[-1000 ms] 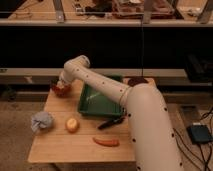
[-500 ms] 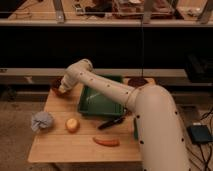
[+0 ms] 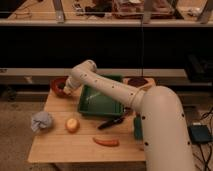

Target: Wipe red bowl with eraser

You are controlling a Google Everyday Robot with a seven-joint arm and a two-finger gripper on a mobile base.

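I see a matt wooden bench [image 3: 60, 146], a crumpled grey cloth [image 3: 41, 121], a smooth green tray [image 3: 100, 106], and a smooth off-white arm shell [image 3: 111, 90] with its tool [image 3: 64, 90] at the red bowl [image 3: 55, 83].

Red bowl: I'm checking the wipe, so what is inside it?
The pincer is above the red bowl at its right side, covering much of the dark inside; no eraser shows.

My wooden worktop [image 3: 60, 146] bears a small dark-red bowl [image 3: 55, 83], green plastic tray [image 3: 100, 104], crumpled grey cloth [image 3: 41, 121], yellow lump [image 3: 72, 124], black stick [image 3: 111, 122], orange stick [image 3: 106, 142] and flat maroon dish [image 3: 136, 81]; my tool [image 3: 65, 91] is at the bowl.
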